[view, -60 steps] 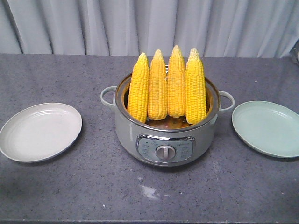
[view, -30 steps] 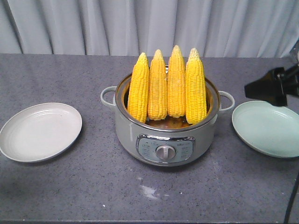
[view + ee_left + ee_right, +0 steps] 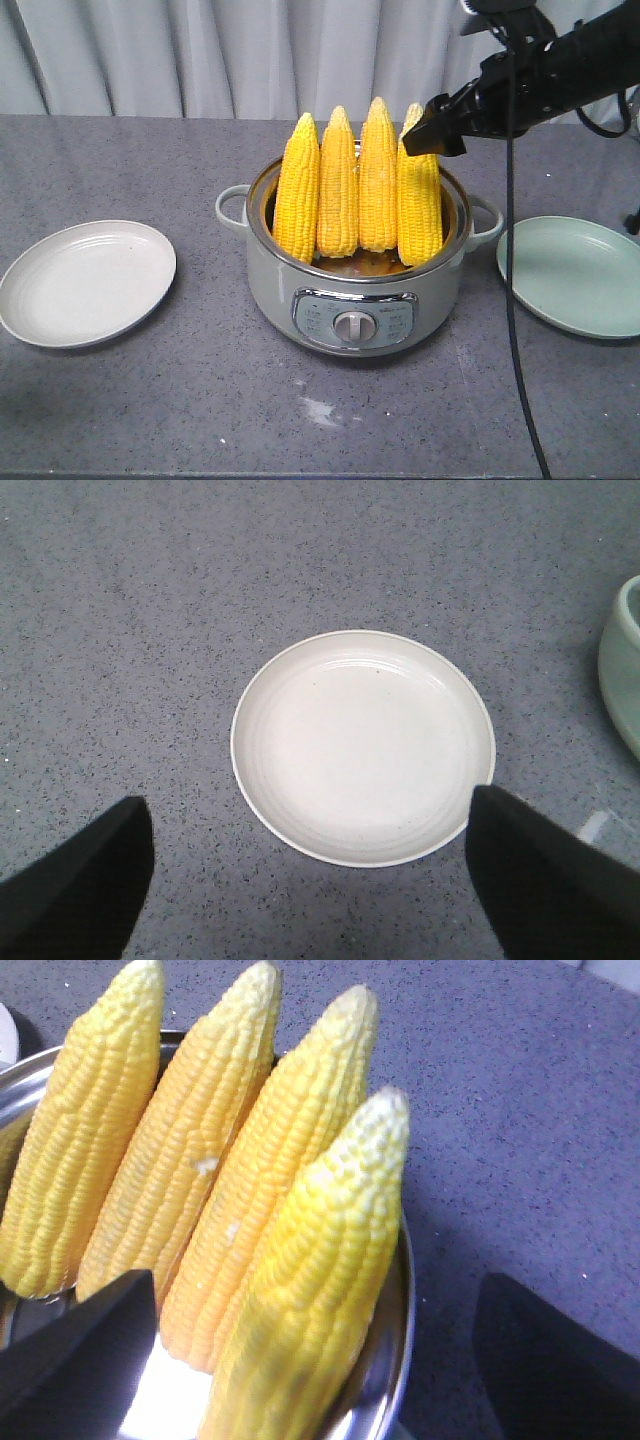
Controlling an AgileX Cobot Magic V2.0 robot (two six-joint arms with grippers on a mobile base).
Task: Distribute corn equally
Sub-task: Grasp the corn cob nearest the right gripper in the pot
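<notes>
Four cobs of corn (image 3: pixel 360 190) stand upright, tips up and side by side, in a grey-green electric pot (image 3: pixel 355 300) at the centre of a speckled grey table (image 3: pixel 150 420). Their bases show above the front of the steel rim. The right gripper (image 3: pixel 435 135) reaches in from the far right and hovers at the tip of the rightmost cob, partly covering it; its fingers are spread, one on either side of that cob, neither visibly touching. A black cable (image 3: pixel 512 300) hangs from the arm across the near edge of the green plate (image 3: pixel 575 275) on the right. The left gripper (image 3: pixel 310 880) (seen only from its wrist camera) hangs with fingers apart above the white plate (image 3: pixel 85 283) on the left — nothing lies on either plate. A pale curtain (image 3: pixel 200 60) closes the far side.
</notes>
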